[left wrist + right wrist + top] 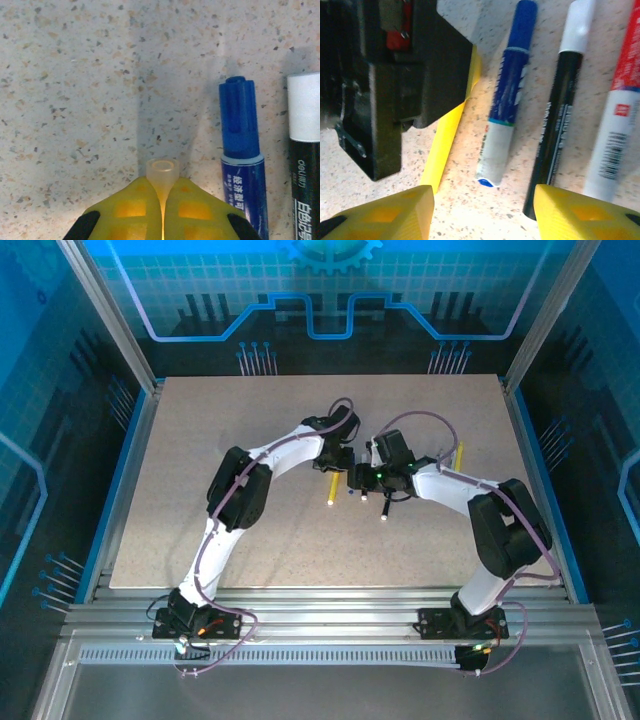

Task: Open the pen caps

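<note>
My left gripper (162, 189) is shut on the yellow pen's pale, hollow end (162, 172), which pokes out past the yellow pads. Beside it lie a blue marker with a blue cap (239, 117) and a black marker with a white cap (304, 107). In the right wrist view my right gripper (482, 202) stands open low over the table, nothing between its fingers. The yellow pen barrel (441, 147) runs from near its left finger up under the left gripper's black body (395, 75). The blue marker (506, 105), black marker (554, 125) and a red-and-white marker (615, 120) lie ahead. In the top view both grippers (337, 460) (358, 478) meet mid-table.
Another yellow pen (459, 455) lies behind the right forearm. The speckled tabletop (200, 440) is bordered by blue rails and enclosure posts. The two wrists stand very close together over the row of pens.
</note>
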